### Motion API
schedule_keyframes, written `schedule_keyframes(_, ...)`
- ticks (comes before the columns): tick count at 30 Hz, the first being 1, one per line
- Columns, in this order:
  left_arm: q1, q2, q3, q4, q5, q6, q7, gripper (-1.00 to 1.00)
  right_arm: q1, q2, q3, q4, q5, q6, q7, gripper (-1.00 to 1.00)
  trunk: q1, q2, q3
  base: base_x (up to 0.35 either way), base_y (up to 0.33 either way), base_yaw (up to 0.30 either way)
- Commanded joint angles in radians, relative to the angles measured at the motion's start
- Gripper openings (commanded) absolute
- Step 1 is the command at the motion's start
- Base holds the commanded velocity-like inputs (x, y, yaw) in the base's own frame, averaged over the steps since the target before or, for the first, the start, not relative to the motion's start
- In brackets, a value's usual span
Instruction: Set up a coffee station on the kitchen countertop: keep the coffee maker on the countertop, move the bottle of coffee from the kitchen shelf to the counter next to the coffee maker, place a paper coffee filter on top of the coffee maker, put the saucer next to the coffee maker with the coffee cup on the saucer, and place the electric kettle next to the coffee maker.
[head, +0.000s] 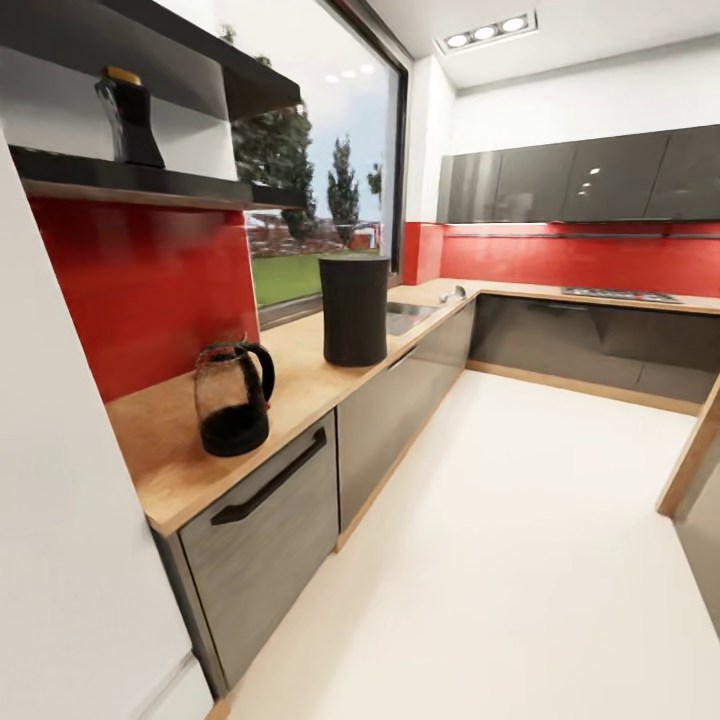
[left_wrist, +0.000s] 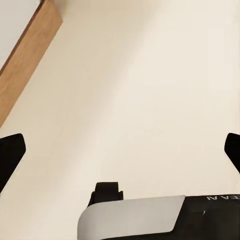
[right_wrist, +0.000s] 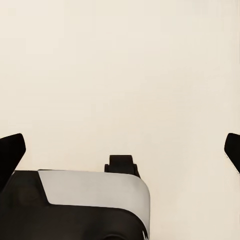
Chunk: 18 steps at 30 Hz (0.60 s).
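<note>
Floor (head: 520, 560), pale cream and bare, is seen below both claws: in the left wrist view the left claw (left_wrist: 120, 150) is held wide open over it with nothing between its dark fingertips (left_wrist: 11, 150), and a wood-edged panel (left_wrist: 27, 60) is seen beyond that claw, off toward one fingertip. The right claw (right_wrist: 120, 150) is likewise spread wide and empty, with only floor beyond its fingertips (right_wrist: 12, 150). Neither claw is close to any of the task's things. From the head view the countertop (head: 300, 385) is seen as a long light wood worktop on grey cabinet fronts (head: 265, 540), running along the left wall below a red backsplash (head: 150, 290) and a large window (head: 320, 180), then turning along the far wall under dark upper cabinets (head: 580, 175). A sink (head: 410, 315) is set into the worktop near the far corner, and a hob (head: 620, 295) is seen on the far run. A tall dark cylinder (head: 354, 310) is stood on the worktop just before the sink. The kettle (head: 233, 398), smoky glass with a black loop handle and base, is stood upright on the near end of the worktop, apart from the cylinder. Above it, on a dark wall shelf (head: 150, 180), a dark bottle (head: 128, 120) with a yellow lid is stood upright. Whether the dark cylinder is the coffee maker cannot be told from these pictures.
</note>
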Motion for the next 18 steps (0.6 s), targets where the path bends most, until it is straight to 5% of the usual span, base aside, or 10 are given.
schedule_keyframes(1, 0.000, -0.001, -0.001, -0.002, -0.004, -0.001, 0.000, 1.00, 0.000, 0.000, 0.000, 0.001, 0.000, -0.003, 0.000, 1.00, 0.001, 0.000, -0.001, 0.328, 0.000, -0.016)
schedule_keyframes(7, 0.000, -0.005, -0.003, -0.004, -0.003, -0.001, 0.000, 1.00, -0.001, 0.001, 0.000, 0.001, 0.001, -0.002, 0.001, 1.00, 0.001, 0.000, -0.001, 0.328, 0.000, -0.098)
schedule_keyframes(18, 0.000, -0.005, 0.000, -0.002, -0.002, -0.003, -0.003, 1.00, -0.001, 0.001, 0.000, 0.002, 0.000, -0.003, 0.001, 1.00, 0.001, 0.000, -0.001, 0.324, 0.000, -0.238)
